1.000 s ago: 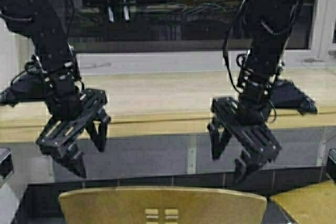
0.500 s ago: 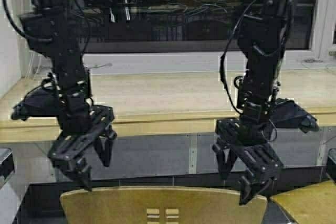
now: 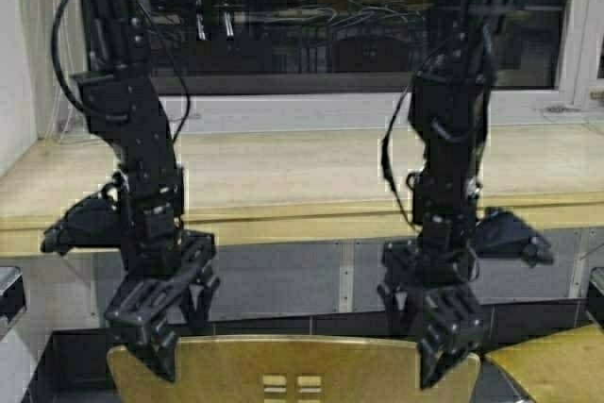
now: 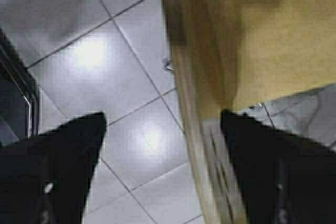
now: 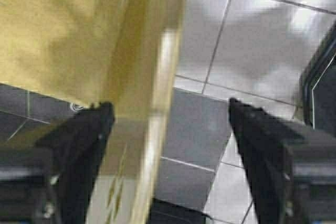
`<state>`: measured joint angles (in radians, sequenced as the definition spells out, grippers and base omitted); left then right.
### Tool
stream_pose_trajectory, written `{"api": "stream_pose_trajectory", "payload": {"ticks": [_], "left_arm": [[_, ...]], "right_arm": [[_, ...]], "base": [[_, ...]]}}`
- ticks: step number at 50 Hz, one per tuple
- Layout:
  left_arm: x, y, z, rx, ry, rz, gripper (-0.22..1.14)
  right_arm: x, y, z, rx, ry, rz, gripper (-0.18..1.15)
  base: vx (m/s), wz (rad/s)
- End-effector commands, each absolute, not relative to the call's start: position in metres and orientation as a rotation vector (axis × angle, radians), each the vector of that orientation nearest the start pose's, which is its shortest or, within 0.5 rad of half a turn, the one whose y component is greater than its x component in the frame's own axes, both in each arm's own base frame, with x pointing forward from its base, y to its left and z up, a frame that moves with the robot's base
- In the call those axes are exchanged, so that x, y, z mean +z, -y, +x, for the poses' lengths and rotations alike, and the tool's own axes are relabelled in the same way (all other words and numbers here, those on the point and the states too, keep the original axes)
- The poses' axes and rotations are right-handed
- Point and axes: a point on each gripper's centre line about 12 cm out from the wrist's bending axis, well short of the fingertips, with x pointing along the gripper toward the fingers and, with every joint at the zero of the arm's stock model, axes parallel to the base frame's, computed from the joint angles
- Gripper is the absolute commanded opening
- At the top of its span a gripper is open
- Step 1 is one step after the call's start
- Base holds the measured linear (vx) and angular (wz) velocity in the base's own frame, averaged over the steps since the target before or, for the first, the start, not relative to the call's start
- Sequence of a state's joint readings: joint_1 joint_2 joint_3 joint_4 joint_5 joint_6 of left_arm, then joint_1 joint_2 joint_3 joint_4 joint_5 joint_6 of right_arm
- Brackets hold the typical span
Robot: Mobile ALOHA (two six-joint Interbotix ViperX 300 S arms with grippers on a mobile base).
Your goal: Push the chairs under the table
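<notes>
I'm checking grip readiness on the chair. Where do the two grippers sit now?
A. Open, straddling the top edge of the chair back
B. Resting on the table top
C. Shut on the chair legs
A: in both wrist views the chair back edge runs between the spread fingers of the left gripper and right gripper.

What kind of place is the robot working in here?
Probably an office or lab break area: a long light-wood counter table runs beneath a wide dark window, tan plywood chairs stand before it, and the floor is pale tile.
</notes>
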<state>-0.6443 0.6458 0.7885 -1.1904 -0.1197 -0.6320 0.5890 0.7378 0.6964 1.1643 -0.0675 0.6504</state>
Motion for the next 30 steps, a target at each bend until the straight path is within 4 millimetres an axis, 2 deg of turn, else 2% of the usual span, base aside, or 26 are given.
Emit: {"api": "stream_pose_trajectory", "payload": {"ticks": [1, 14, 22, 27, 30], "left_arm": [[-0.089, 0.169, 0.245, 0.793, -1.192, -1.014, 0.97], [-0.121, 0.168, 0.248, 0.865, -1.196, -1.01, 0.97], [-0.126, 0.168, 0.252, 0.885, -1.188, -1.032, 0.97], [-0.125, 0.17, 0.255, 0.886, -1.185, -1.048, 0.97], [-0.125, 0.172, 0.257, 0.884, -1.182, -1.052, 0.94]], "right_arm": [[-0.115, -0.168, 0.268, -0.834, -1.237, 1.055, 0.97], [-0.138, -0.153, 0.267, -0.884, -1.259, 1.028, 0.97], [-0.14, -0.149, 0.27, -0.892, -1.256, 1.032, 0.96], [-0.141, -0.151, 0.274, -0.887, -1.252, 1.038, 0.89], [-0.141, -0.153, 0.278, -0.878, -1.247, 1.045, 0.77]], "base": [[0.0, 0.0], [0.0, 0.0], [0.0, 0.0], [0.01, 0.02], [0.01, 0.01]]}}
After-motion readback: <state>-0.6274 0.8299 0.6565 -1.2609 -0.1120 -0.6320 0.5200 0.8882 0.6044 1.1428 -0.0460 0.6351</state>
